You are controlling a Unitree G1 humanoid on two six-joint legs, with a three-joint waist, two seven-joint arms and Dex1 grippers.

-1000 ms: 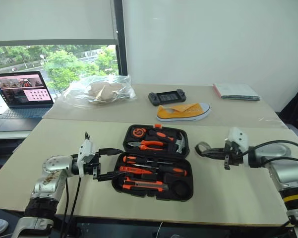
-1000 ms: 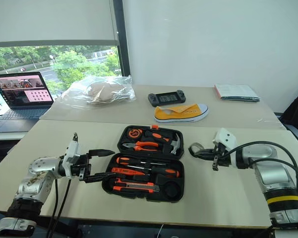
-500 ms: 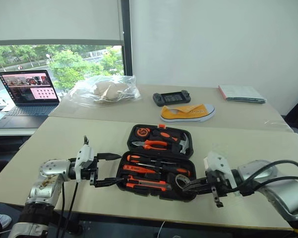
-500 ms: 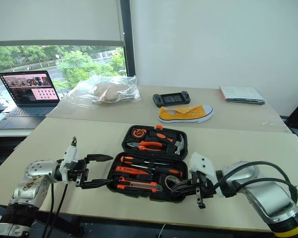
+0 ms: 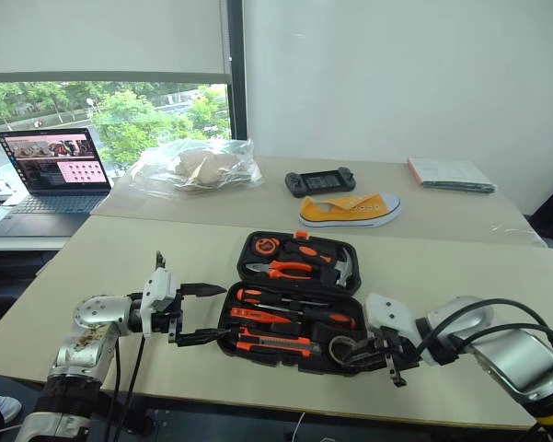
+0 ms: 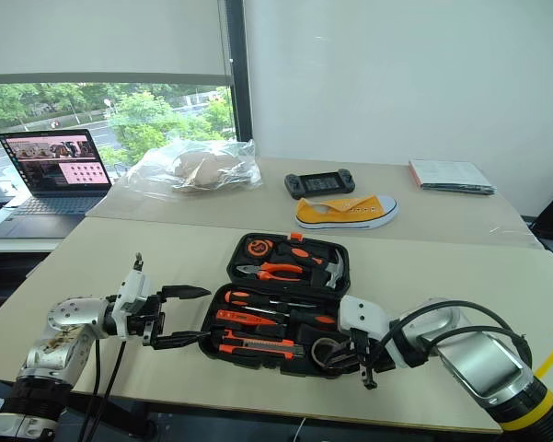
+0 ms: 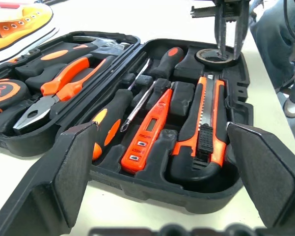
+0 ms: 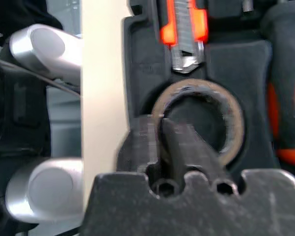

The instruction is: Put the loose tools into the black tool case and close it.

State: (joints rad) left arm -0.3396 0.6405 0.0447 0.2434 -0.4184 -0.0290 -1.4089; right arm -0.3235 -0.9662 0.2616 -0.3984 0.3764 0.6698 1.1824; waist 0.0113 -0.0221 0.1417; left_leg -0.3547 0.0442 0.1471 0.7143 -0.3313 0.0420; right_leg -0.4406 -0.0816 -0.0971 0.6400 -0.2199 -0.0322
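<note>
The long beige table [image 5: 120,258] holds the black plastic clamshell tool case [image 5: 294,302], lying open near the front edge, lid half on the far side with the orange-handled pliers [image 5: 285,270] and steel-headed hammer [image 5: 342,267] in it. The near half carries the two black-and-orange-handled screwdrivers [image 5: 299,298], the slim all-orange tester screwdriver [image 7: 148,129] and the orange-black utility knife [image 7: 205,129], all seated in their moulded slots.

A second ago the right arm was out to the right of the case, well above the table, carrying the small dark tape roll [image 5: 339,351] pinched shut. It has since swung in towards the near right corner of the case and dropped. The roll now sits in the round recess at that corner, just beside the knife's blade tip. The right gripper [image 5: 366,348] is at the roll, one finger down through its hole. Its fingers were tight on the ring before; now the wrist view looks like they have slackened, but whether they have let go I cannot tell.

The left gripper [image 5: 205,313] has stayed where it was, hovering at the case's left end with fingers spread wide, holding nothing.

The yellow canvas shoe [image 5: 350,208], black handheld console [image 5: 320,181], clear plastic bag [image 5: 195,166] and open laptop [image 5: 46,170] on the far tables are unchanged.
</note>
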